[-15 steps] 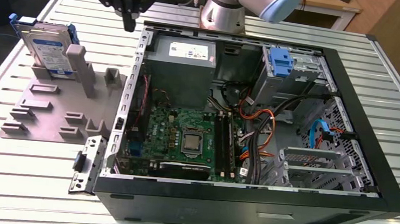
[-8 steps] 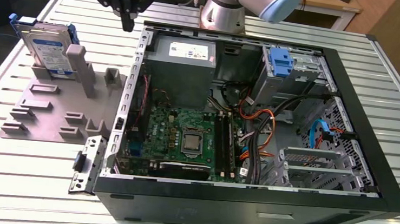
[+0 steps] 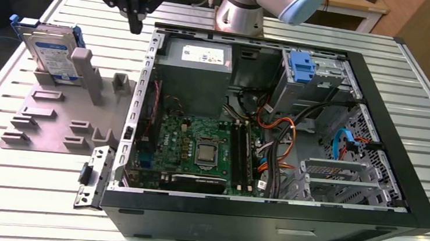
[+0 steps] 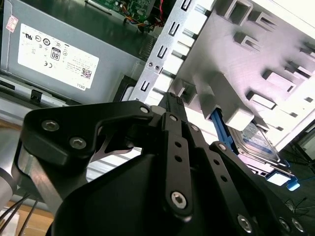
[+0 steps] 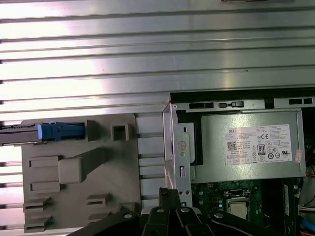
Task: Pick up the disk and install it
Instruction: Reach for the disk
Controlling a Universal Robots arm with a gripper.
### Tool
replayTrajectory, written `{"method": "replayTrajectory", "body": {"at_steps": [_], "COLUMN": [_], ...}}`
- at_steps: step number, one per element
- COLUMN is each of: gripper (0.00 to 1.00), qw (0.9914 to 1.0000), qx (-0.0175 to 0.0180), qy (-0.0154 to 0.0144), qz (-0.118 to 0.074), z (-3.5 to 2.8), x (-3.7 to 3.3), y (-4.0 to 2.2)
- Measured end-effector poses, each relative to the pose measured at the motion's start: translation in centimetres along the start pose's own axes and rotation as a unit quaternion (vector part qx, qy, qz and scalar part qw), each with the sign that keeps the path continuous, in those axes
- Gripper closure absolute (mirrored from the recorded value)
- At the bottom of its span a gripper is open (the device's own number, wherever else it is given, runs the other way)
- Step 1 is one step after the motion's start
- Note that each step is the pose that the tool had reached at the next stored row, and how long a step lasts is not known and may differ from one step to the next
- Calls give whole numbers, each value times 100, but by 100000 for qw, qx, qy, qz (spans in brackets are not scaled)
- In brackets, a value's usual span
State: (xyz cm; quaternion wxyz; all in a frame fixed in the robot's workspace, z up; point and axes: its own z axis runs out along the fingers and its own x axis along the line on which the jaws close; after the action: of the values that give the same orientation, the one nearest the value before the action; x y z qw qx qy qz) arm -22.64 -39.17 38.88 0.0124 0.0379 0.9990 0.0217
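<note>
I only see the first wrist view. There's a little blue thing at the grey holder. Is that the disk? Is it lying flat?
Observer: Yes, that's it. In the exterior view the disk stands upright on its edge in the grey holder, label showing.
Operator: Does the pincer have it?
Observer: No. The pincer is shut and empty, apart from the disk, up near the computer case's corner.
Operator: Anything else blue?
Observer: A blue bracket sits in a metal bay inside the case, toward the exterior view's right.
</note>
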Motion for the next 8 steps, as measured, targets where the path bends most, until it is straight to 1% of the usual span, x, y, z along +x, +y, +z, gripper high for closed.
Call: {"method": "replayTrajectory", "body": {"at_steps": [8], "gripper": [89], "qw": [100000], "qx": [0], "qy": [3], "qz": [0], "z": [1], "x": [26], "y": [-2]}}
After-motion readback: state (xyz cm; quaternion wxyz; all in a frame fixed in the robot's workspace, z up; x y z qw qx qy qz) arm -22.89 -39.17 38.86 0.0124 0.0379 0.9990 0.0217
